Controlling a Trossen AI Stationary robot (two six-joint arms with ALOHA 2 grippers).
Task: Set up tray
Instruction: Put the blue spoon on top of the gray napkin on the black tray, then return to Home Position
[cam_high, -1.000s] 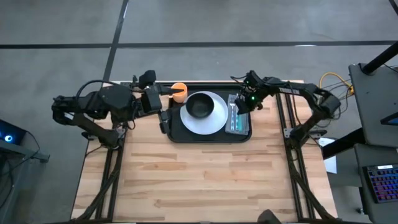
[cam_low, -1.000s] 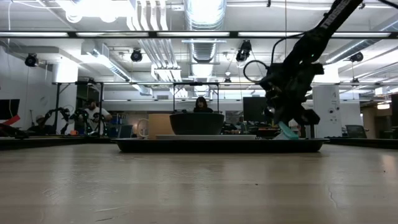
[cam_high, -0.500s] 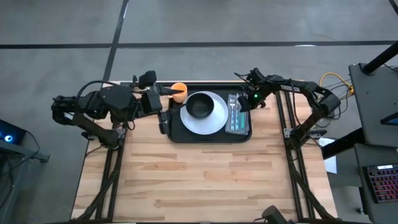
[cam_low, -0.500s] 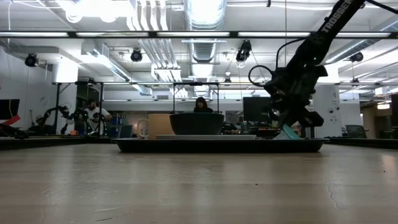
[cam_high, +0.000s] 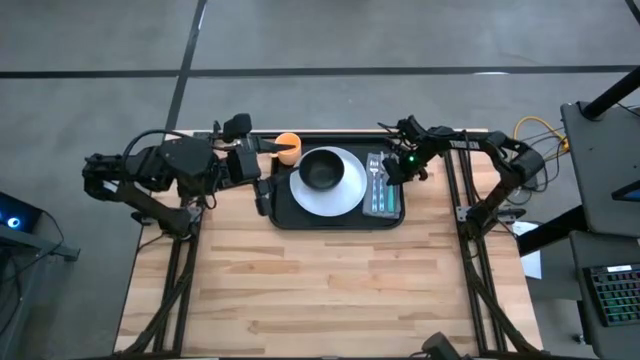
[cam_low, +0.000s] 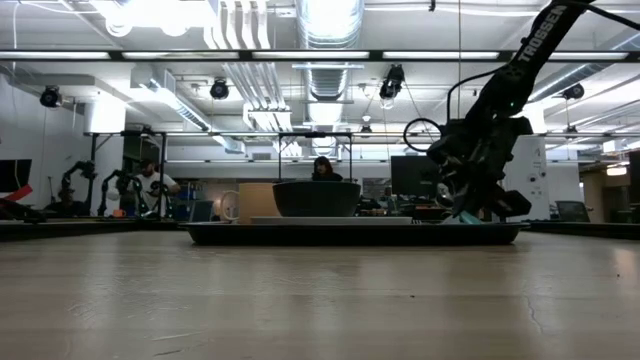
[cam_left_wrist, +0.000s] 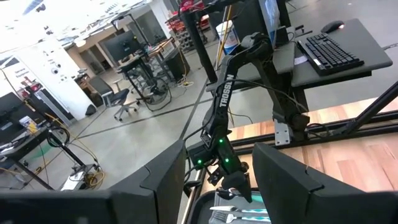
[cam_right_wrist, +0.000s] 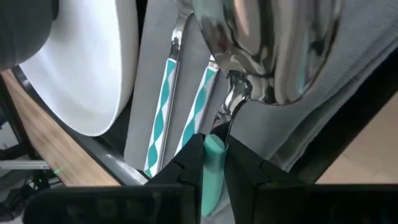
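Observation:
The black tray (cam_high: 283, 212) lies at the table's far middle. It carries a white plate (cam_high: 346, 196) with a black bowl (cam_high: 322, 170), and a grey napkin (cam_high: 381, 203) at its right end. Two pieces of cutlery with teal-and-white handles (cam_right_wrist: 163, 106) lie on the napkin (cam_right_wrist: 146, 62). My right gripper (cam_high: 393, 168) is over the napkin's far end, shut on a teal-handled spoon (cam_right_wrist: 267, 50). My left gripper (cam_left_wrist: 217, 186) waits open at the tray's left edge (cam_high: 262, 190); it does not touch the tray. My right gripper pinches the spoon's teal handle (cam_right_wrist: 211, 158) between its two fingers (cam_right_wrist: 185, 167). It comes from above and from the table's right, slanting down. The spoon's shiny bowl (cam_right_wrist: 273, 43) sticks out past the fingertips over the napkin. Whether the spoon rests on the napkin I cannot tell.
An orange cup (cam_high: 288, 146) stands at the tray's far left corner. The tray's low rim (cam_low: 350, 235) shows in the low view, with the bowl (cam_low: 316, 198) above it. Bare wooden table (cam_high: 330, 290) spreads toward the near edge. People and desks are in the room behind.
My right gripper has swung a little toward the table's right edge and tipped lower, still shut on the spoon over the napkin. My left arm has kept still.

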